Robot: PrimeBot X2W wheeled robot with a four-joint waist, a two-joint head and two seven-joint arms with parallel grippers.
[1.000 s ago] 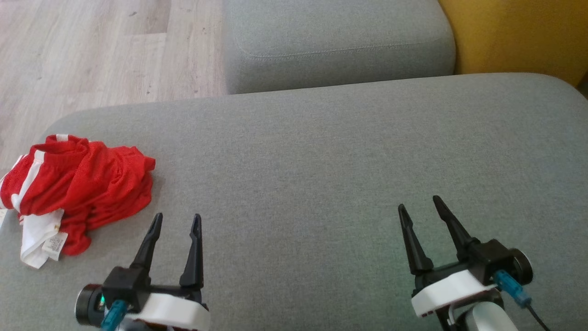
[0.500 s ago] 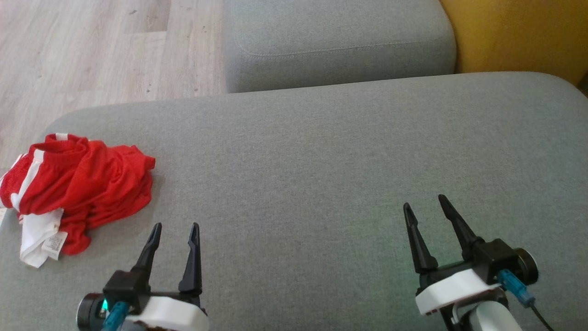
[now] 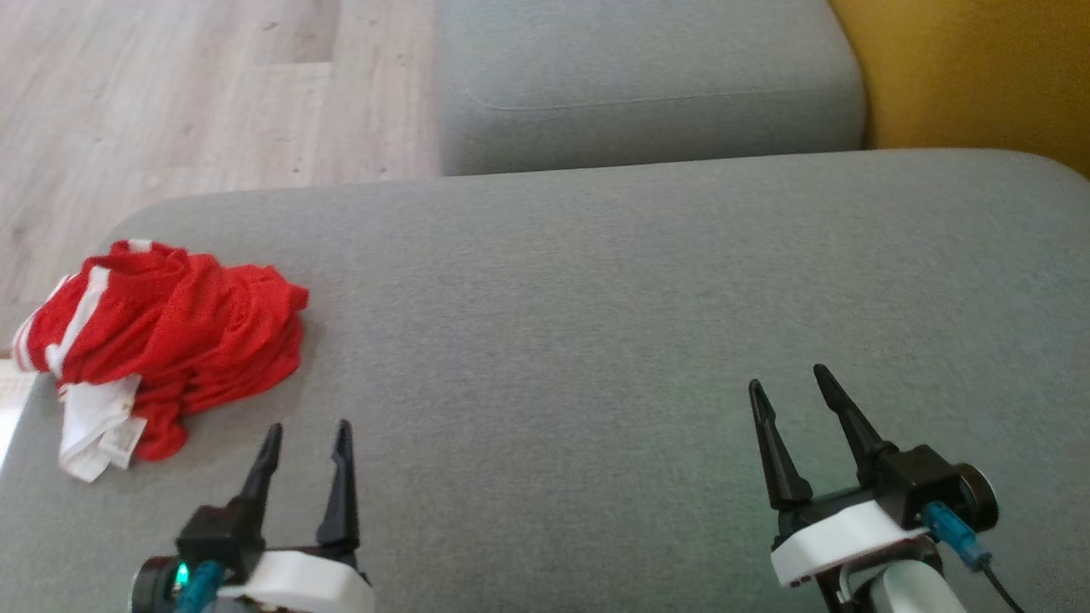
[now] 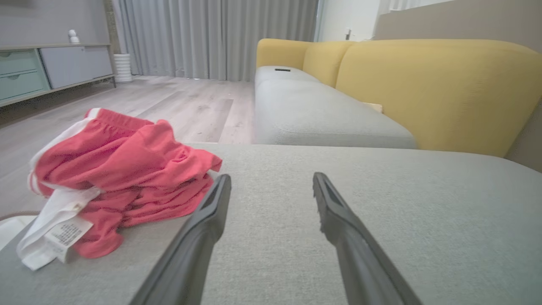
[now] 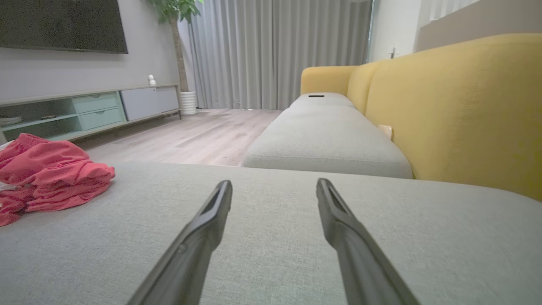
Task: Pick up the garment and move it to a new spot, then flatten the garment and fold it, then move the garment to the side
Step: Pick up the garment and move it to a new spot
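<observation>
Both pairs of jaws stand wide apart and hold nothing: the left gripper (image 3: 307,424) and the right gripper (image 3: 788,377) hover low over the grey cushion (image 3: 553,281), fingers pointing forward along it. Between the left gripper's fingers there is only bare cushion; the garment (image 3: 179,340), a crumpled red heap with white trim and a white label (image 3: 119,438), lies ahead of that gripper and off to its left, near its left finger but not touching it. From the right gripper the heap is well apart, far to its left. Over the last second the head camera has swung a little, so the whole scene has slid across the view. Beyond that shift, the left gripper has drawn back slightly and edged towards the garment's side, while the right one has barely moved. The garment itself lies as it did. I judge the pickup has not begun: the left arm is lining up, and it has yet to reach forward and left before closing on cloth.
</observation>
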